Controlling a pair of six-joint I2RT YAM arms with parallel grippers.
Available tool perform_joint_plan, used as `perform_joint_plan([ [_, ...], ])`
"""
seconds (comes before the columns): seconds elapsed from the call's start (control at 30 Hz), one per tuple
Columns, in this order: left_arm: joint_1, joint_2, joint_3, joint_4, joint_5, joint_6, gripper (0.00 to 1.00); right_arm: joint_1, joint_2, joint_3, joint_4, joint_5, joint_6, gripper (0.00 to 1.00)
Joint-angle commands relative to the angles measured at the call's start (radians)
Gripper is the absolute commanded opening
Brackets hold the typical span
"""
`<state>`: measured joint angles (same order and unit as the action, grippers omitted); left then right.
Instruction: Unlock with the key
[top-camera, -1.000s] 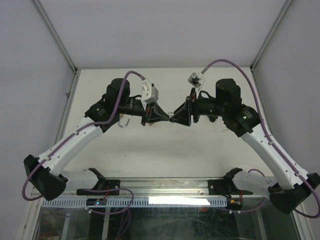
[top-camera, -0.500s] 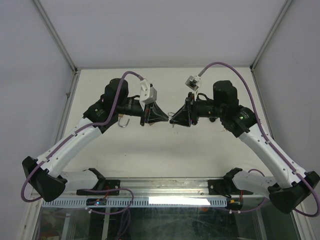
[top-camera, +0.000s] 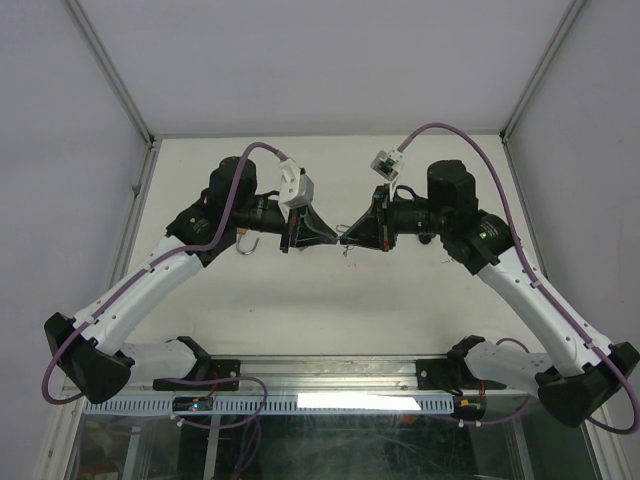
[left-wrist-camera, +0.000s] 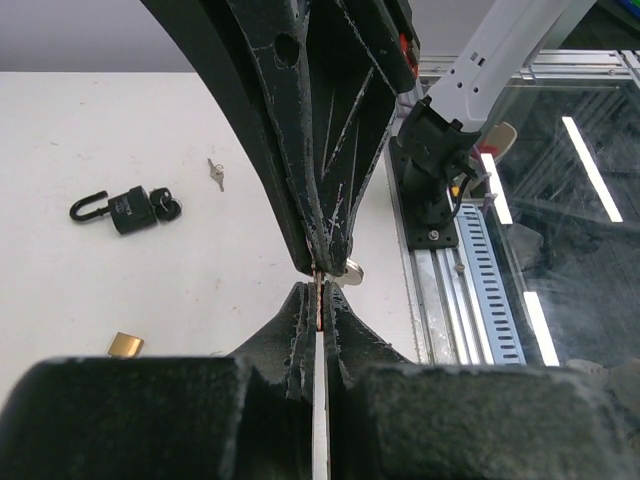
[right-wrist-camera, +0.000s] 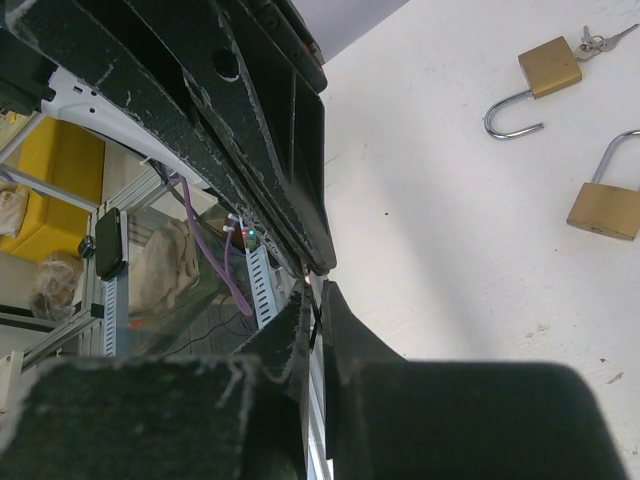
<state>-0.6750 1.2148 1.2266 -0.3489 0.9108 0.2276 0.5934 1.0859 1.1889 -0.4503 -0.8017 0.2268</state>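
The left tool (left-wrist-camera: 318, 300) and the right tool (right-wrist-camera: 316, 298) meet tip to tip above the worktop (top-camera: 400, 290), both closed on what seems a small key (left-wrist-camera: 346, 269); I judge it a handover; next, one tool must release, then the other carries the key to a brass padlock (right-wrist-camera: 604, 211).

I see 1 black metal padlock (left-wrist-camera: 128, 211) on the plain white tabletop (left-wrist-camera: 60, 130). The upper brass-yellow padlock (right-wrist-camera: 550, 66) and lower brass-yellow padlock (right-wrist-camera: 604, 212) have 2 silver shackles.
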Motion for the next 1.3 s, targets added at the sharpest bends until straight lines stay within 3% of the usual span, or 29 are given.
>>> perform_joint_plan([
  [0.0,-0.009,-0.035,0.016,0.052,0.014,-0.011,0.0,-0.003,-0.019,0.026,0.041,-0.024,0.005,0.0],
  [0.07,-0.008,-0.037,0.003,0.063,0.004,-0.023,0.0,-0.004,-0.024,0.026,0.042,-0.024,0.009,0.0],
  [0.1,-0.007,-0.035,-0.003,0.066,-0.006,-0.033,0.08,-0.004,-0.026,0.024,0.041,-0.021,0.009,0.0],
  [0.17,-0.008,-0.031,-0.01,0.061,-0.011,-0.035,0.63,-0.004,-0.032,0.018,0.034,-0.014,0.008,0.0],
  [0.23,-0.005,-0.034,-0.016,0.045,-0.009,-0.008,0.96,-0.008,-0.037,0.012,0.002,-0.002,-0.003,0.0],
  [0.37,0.08,-0.016,0.005,-0.172,0.041,0.283,0.99,-0.042,-0.072,-0.021,-0.03,0.005,-0.017,0.0],
  [0.43,0.164,0.038,0.039,-0.354,0.034,0.601,0.99,-0.06,-0.076,-0.026,-0.062,0.011,-0.031,0.0],
  [0.53,0.222,0.177,0.096,-0.617,-0.093,1.032,0.99,-0.07,-0.072,-0.027,-0.104,0.02,-0.054,0.0],
  [0.6,0.228,0.268,0.116,-0.66,-0.204,1.211,0.99,-0.072,-0.072,-0.033,-0.109,0.012,-0.057,0.0],
  [0.73,0.244,0.419,0.169,-0.691,-0.297,1.488,0.99,-0.073,-0.081,-0.046,-0.111,0.009,-0.057,0.0],
  [0.93,0.231,0.599,0.254,-0.71,-0.322,1.669,0.99,-0.078,-0.122,-0.091,-0.099,0.016,-0.037,0.0],
  [1.27,0.213,0.802,0.422,-0.783,-0.35,1.72,0.99,-0.082,-0.126,-0.119,-0.08,0.004,-0.01,0.0],
])
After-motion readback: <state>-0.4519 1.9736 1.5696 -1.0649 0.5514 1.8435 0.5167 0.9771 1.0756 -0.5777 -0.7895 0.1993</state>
